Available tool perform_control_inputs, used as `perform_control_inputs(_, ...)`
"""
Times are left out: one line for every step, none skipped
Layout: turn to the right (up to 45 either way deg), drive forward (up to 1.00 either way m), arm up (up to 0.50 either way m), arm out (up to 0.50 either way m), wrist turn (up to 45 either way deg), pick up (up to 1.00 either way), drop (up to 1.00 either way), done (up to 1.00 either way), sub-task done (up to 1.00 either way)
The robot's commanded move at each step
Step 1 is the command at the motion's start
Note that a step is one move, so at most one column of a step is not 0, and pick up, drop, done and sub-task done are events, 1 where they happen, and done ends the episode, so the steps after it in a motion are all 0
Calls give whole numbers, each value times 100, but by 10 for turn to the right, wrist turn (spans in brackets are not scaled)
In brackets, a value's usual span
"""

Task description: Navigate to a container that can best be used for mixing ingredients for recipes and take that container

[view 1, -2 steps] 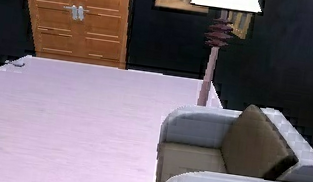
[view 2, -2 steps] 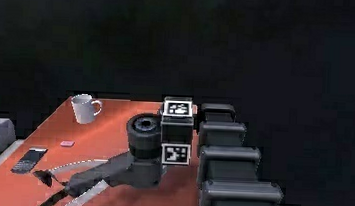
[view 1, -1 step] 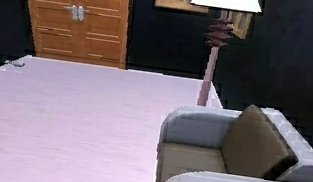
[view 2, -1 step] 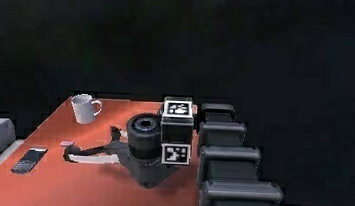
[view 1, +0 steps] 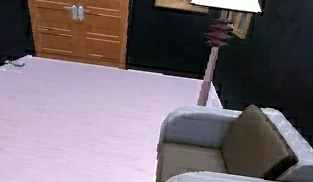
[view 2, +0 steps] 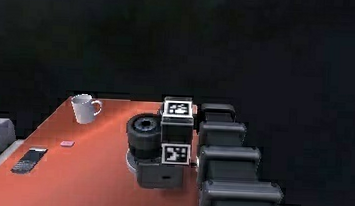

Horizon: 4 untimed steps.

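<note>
The dark gripper (view 2: pixel 141 139) shows against an orange-red tabletop (view 2: pixel 83 147) bearing a white handled mug (view 2: pixel 83 108) and a flat dark phone (view 2: pixel 28 162); whether it holds anything, and where the mixing container stands, I cannot tell.

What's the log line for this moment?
tool at red table | white mug, phone on table | hold: cannot tell | grey armchair ahead

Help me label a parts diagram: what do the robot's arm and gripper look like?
The arm is a black, square bar built of blocky, stepped segments. At its end sit two small white squares printed with black marks. Beside them, the gripper has a dark, rounded, drum-like body.
</note>
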Motion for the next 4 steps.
perform_control_inputs(0,0,-12,0,0,0,0,0,0)
perform_control_inputs(0,0,0,0,0,100,0,0,0)
perform_control_inputs(0,0,10,0,0,0,0,0,0)
perform_control_inputs(0,0,0,0,0,0,0,100,0)
